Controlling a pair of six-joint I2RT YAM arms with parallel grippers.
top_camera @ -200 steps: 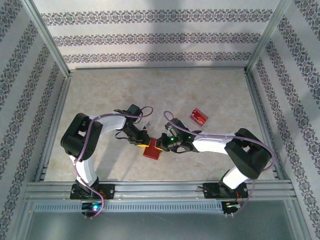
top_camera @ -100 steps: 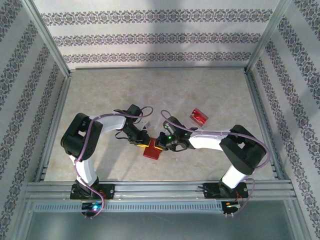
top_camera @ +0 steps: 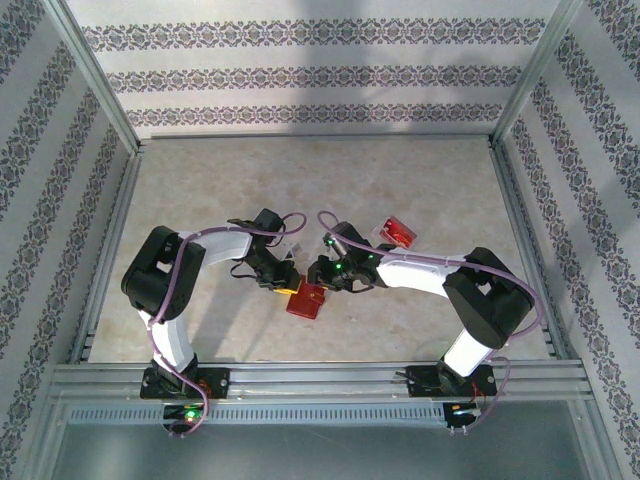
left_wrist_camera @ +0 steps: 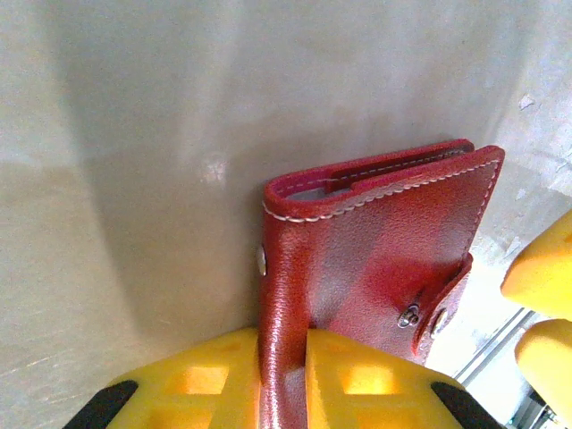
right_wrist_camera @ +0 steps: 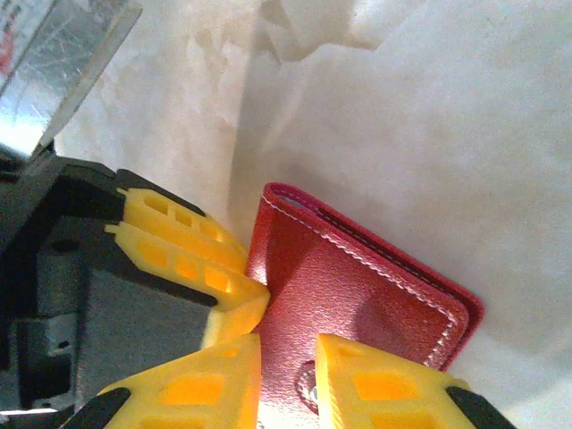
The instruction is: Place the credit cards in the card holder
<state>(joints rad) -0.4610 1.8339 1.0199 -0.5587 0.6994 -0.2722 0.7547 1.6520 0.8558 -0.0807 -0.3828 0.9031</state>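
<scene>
1. The card holder point(top_camera: 305, 301) is a red folding wallet of grained leather-like material. In the top view it sits near the middle of the marbled beige tabletop point(top_camera: 300, 180), between the two pincers.
2. The left pincer point(left_wrist_camera: 282, 380) is clamped on the card holder point(left_wrist_camera: 375, 259). Its yellow fingers point(left_wrist_camera: 201, 380) press on both sides of one edge, so the jaws stand only as far apart as that edge is thick.
3. In the left wrist view, white stitching runs along the card holder's rim. A slit at the far edge shows a greyish lining. A red clasp tab point(left_wrist_camera: 442, 308) with a metal snap lies against the face.
4. The right pincer point(right_wrist_camera: 288, 389) hangs at the opposite side of the card holder point(right_wrist_camera: 357, 286). Its yellow fingers point(right_wrist_camera: 192, 389) stand a narrow gap apart, and the snap is visible through that gap. No grip on the card holder can be made out.
5. In the top view the right pincer point(top_camera: 326, 276) and the left pincer point(top_camera: 279, 277) face each other just beside the card holder.
6. The credit cards point(top_camera: 401, 235) appear as a small red patch in a clear plastic tray point(top_camera: 385, 228). The tray is on the tabletop beyond the right arm, well apart from the card holder.
7. Markings: no print on the card holder or the credit cards can be read. Red marks on a silvery surface point(right_wrist_camera: 54, 63) in the right wrist view are too cropped to read.
</scene>
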